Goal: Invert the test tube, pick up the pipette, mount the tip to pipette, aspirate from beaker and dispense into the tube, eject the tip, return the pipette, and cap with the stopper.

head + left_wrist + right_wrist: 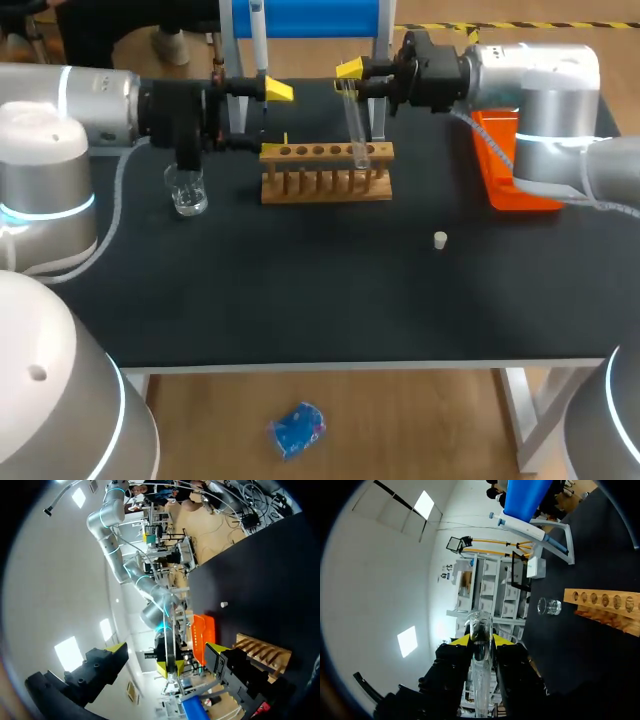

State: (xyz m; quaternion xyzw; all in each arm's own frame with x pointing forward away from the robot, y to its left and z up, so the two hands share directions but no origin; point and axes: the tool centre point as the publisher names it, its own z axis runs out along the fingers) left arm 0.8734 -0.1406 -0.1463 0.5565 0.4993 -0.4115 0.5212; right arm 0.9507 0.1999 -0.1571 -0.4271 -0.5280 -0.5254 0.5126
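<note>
- Head view, right gripper: pinches test tube level over rack's right end.
- Left gripper: spread wide, empty, by rack's left end.
- Stopper: lies loose in front of rack's right end.

The desk is black, the rack pale wood, the tube and beaker clear, the box orange, the stopper white; the left claw and right claw black, yellow-tipped.

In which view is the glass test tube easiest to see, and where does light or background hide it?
Right wrist view: easiest, the test tube stands against a bright backdrop; head view: faint over the dark table; left wrist view: thin, lost among clutter.
</note>
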